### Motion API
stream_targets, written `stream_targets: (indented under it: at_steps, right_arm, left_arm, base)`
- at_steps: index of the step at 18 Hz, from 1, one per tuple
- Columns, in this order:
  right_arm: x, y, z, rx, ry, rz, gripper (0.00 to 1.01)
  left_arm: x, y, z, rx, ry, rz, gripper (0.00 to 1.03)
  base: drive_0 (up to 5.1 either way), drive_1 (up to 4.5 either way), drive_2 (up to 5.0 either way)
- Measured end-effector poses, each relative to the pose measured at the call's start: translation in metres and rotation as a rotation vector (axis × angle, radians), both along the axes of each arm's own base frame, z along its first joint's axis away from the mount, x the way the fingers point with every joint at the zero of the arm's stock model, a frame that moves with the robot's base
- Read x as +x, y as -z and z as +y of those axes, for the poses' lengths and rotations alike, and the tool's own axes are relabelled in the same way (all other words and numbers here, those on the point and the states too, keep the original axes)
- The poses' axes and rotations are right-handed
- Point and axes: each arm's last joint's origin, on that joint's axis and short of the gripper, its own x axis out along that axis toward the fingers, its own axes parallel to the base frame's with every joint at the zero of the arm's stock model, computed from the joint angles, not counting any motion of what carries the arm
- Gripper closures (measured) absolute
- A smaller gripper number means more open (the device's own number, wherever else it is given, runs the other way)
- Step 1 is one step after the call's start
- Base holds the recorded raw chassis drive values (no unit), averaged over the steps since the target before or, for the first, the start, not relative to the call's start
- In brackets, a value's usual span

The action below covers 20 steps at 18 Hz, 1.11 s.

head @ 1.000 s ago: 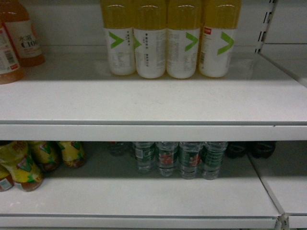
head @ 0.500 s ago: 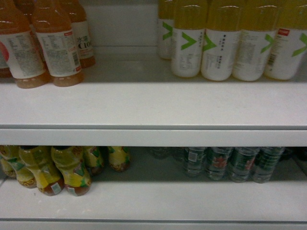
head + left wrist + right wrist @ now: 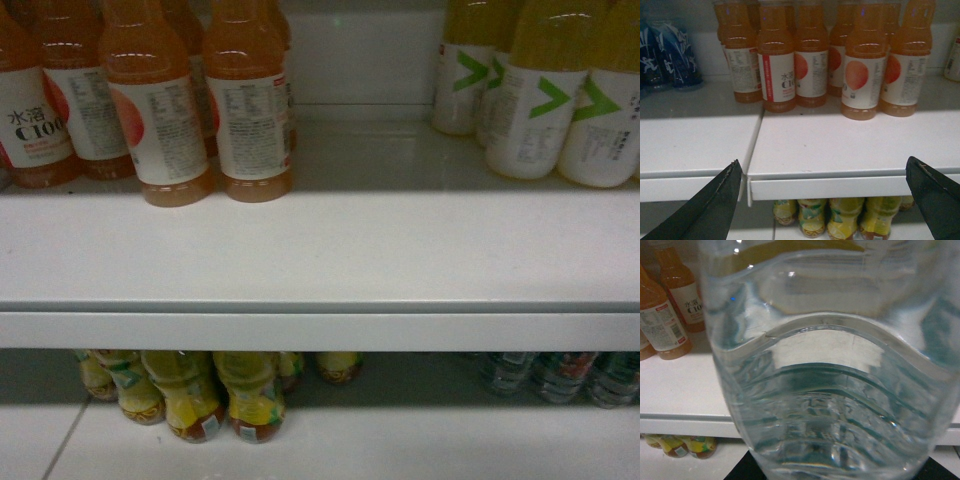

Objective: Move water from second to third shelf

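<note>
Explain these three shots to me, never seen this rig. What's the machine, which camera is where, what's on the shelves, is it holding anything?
It is a wheeled robot with two arms, facing store shelves.

The head camera looks forward: orange drink bottles and yellow bottles with green chevrons stand on the upper shelf. Below are yellow-labelled bottles and, at far right, water bottles.

The left wrist camera looks out past the left gripper, whose dark fingers are spread wide apart and empty.

The right wrist camera is almost filled by a clear ribbed water bottle, very close. It looks held there, with the tips of the right gripper's dark fingers visible at the bottom, on both sides of it.
</note>
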Motion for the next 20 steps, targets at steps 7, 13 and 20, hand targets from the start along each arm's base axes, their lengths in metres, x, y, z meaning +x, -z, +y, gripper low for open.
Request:
stream_targets:
  at_steps: [7, 13, 20]
  right_arm:
    - [0.0000, -0.0001, 0.0000, 0.000, 0.000, -0.001, 0.62]
    - [0.0001, 0.0004, -0.0001, 0.001, 0.001, 0.004, 0.62]
    - [-0.0001, 0.0001, 0.0000, 0.000, 0.000, 0.001, 0.62]
  left_arm:
    - [0.0000, 0.0000, 0.0000, 0.000, 0.001, 0.000, 0.05]
    - [0.0000, 0.0002, 0.0000, 0.000, 0.000, 0.002, 0.05]
    - [0.0000, -0.0001, 0.0000, 0.000, 0.001, -0.001, 0.05]
  base:
    - [-4.6, 3.89, 1.0]
    - [-4.6, 3.89, 1.0]
    - [-4.6, 3.89, 1.0]
